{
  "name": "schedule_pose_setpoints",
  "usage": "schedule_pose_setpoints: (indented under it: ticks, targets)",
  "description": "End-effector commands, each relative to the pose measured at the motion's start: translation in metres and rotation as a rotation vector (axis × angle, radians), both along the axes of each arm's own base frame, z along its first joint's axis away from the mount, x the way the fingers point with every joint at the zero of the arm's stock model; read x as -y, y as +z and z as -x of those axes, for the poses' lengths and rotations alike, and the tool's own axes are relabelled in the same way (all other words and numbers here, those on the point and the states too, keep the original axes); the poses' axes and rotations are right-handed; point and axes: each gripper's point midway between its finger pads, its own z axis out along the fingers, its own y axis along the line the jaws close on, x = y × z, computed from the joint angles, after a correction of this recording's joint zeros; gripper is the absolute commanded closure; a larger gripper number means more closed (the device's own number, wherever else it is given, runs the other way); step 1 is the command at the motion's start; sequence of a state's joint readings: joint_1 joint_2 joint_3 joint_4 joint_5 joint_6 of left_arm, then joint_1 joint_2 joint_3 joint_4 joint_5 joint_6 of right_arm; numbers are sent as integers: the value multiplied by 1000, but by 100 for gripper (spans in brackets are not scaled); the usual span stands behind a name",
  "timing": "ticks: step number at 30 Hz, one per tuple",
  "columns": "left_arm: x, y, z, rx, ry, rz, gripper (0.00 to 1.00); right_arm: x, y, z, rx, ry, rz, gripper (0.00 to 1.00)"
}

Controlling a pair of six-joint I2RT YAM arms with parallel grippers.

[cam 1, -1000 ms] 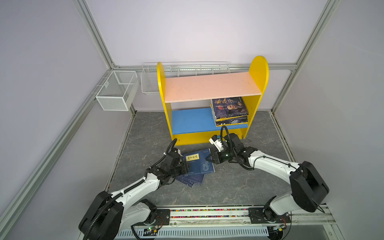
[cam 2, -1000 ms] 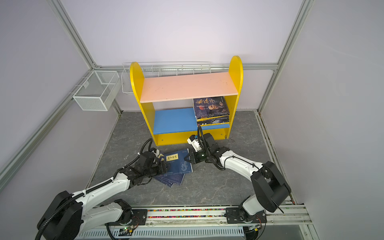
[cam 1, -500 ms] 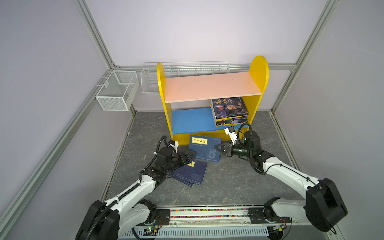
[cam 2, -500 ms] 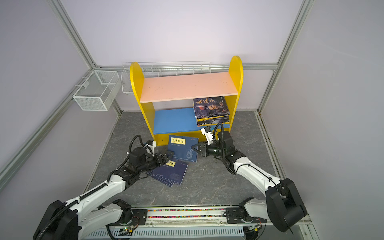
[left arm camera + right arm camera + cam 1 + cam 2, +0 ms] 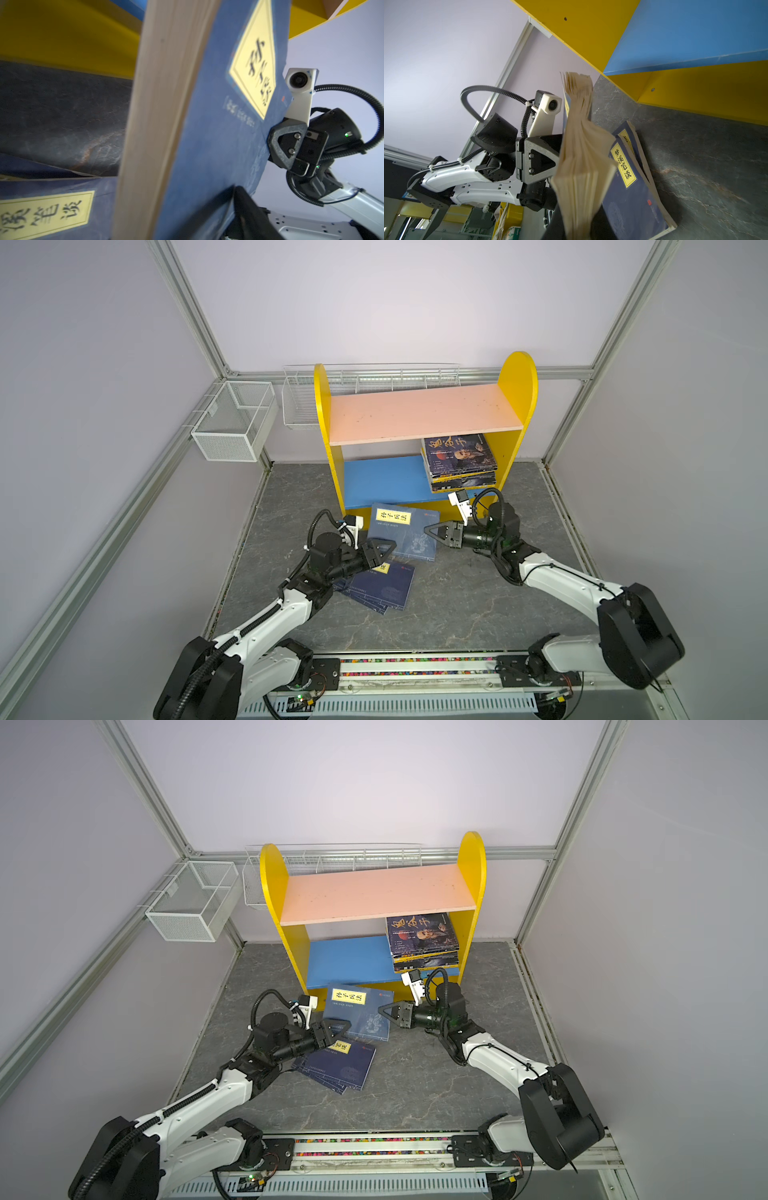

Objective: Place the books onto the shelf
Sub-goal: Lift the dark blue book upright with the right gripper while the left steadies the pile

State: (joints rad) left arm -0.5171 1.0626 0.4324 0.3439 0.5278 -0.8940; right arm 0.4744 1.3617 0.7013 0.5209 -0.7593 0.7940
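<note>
Navy book [image 5: 405, 536] is now up off the pile [image 5: 384, 588], before the shelf [image 5: 424, 414], ready to go in: right gripper [image 5: 427, 528] clamps its edge, left gripper [image 5: 388, 548] straddles a corner, hold unclear.

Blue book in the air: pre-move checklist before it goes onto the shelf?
1. Hold of the right gripper on the blue book: ok, shut on its right edge.
2. Hold of the left gripper at the lower corner: cannot tell, the book hides the jaws.
3. Book closed: not ok, pages fan loose in the right wrist view.
4. Free room on the blue board beside the stack of books: ok.
5. Book raised to board height: cannot tell.
6. Other books on the floor left to do: ok, in view.
</note>
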Motion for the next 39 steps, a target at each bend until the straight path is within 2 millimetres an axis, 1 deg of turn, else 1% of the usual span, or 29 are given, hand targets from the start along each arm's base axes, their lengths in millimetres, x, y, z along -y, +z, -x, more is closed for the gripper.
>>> schedule_pose_setpoints:
  ticks: [1, 2, 3, 4, 7, 8, 10, 12, 17, 20, 23, 26, 33, 34, 36, 37, 39]
  targets:
    - [5, 29, 6, 94, -37, 73, 75, -3, -4, 3, -2, 7, -1, 88]
    - [5, 32, 6, 101, -35, 83, 85, -1, -6, 1, -9, -9, 17, 86]
    - [5, 34, 6, 105, -32, 88, 93, 1, -9, -1, -10, -23, 33, 84]
    - [4, 36, 6, 107, -26, 94, 100, 2, -10, -2, -9, -37, 46, 80]
    - [1, 48, 3, 136, 3, 128, 100, 7, -11, -5, -15, -80, 76, 46]
    - [-1, 53, 2, 153, 23, 146, 100, 8, -10, -5, -15, -84, 78, 39]
    - [-6, 64, -2, 184, 67, 190, 100, 9, -8, -4, -16, -90, 75, 31]
    - [-10, 78, -5, 230, 98, 247, 100, 8, -7, -4, -23, -90, 62, 29]
    - [-18, 110, -15, 303, 164, 359, 100, 5, 9, -3, -18, -73, -32, 33]
    - [-14, 117, -17, 314, 150, 369, 100, 3, 21, -4, -9, -73, -91, 37]
    - [-8, 112, -18, 286, 122, 348, 100, 2, 34, -7, 12, -79, -130, 39]
    - [-5, 106, -17, 272, 109, 339, 100, -2, 40, -8, 31, -76, -126, 44]
    - [-8, 96, -21, 254, 137, 328, 100, -23, 50, 3, 50, -30, -126, 77]
    - [-9, 94, -23, 247, 147, 322, 100, -24, 51, 3, 55, -34, -123, 80]
    - [-11, 84, -29, 218, 182, 297, 100, -23, 50, -1, 56, -62, -108, 83]
    - [-14, 76, -33, 198, 213, 272, 94, -21, 47, -4, 55, -85, -93, 85]
    - [-26, 49, -44, 128, 310, 190, 54, -18, 41, -12, 59, -132, -54, 88]
